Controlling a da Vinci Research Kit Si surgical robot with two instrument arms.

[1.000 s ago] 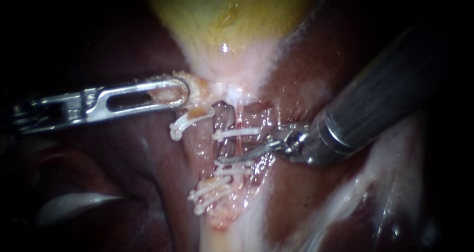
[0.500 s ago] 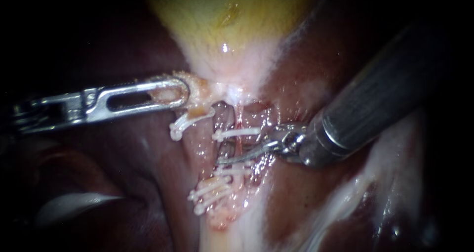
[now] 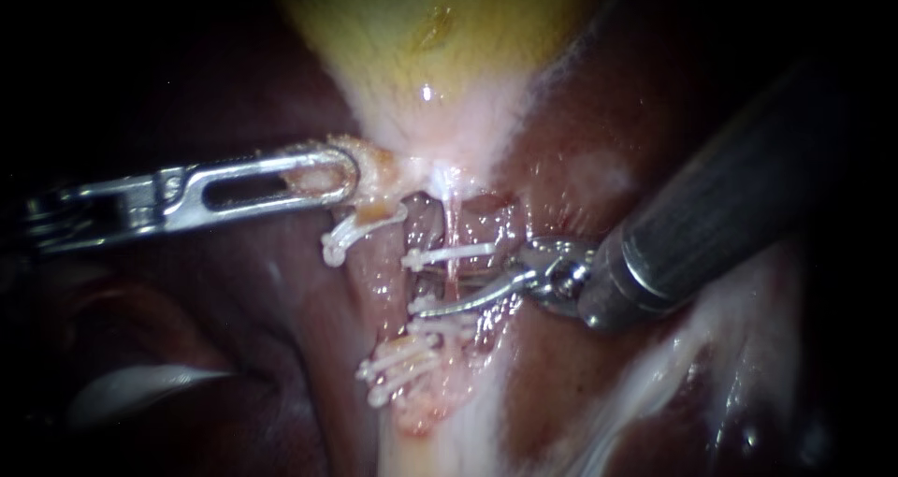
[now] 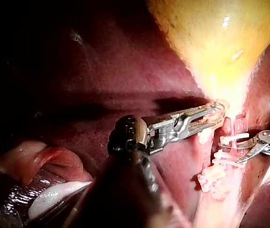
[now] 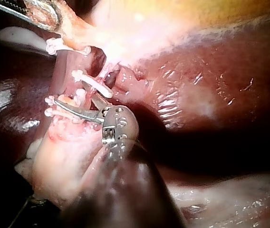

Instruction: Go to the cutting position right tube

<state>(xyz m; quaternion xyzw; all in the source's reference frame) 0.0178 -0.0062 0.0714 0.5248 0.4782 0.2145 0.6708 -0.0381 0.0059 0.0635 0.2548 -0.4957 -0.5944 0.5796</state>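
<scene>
The right tube (image 3: pixel 453 217) runs down from the yellow gallbladder (image 3: pixel 430 56), with a white clip (image 3: pixel 449 251) above and two more clips (image 3: pixel 440 325) below. My right instrument (image 3: pixel 423 292) reaches in from the right with its thin curved blades open astride the tube, in the gap between those clips. In the right wrist view the blades (image 5: pixel 78 108) lie across the clipped stalk. My left instrument (image 3: pixel 323 173) has its jaws shut on pale tissue at the gallbladder's neck and holds it to the left; its jaws (image 4: pixel 215 114) show the same grip.
Dark red liver (image 3: pixel 599 383) surrounds the stalk on both sides. The left tube carries clips too (image 3: pixel 360 226), with a cluster lower down (image 3: pixel 398 365). A pale glistening fold (image 3: pixel 140 388) lies at the lower left. The right instrument's thick shaft (image 3: pixel 730 187) fills the upper right.
The right instrument's shaft and wrist have drawn slightly to the lower right, while its blades stay across the right tube between the clips. The left instrument has not moved.
</scene>
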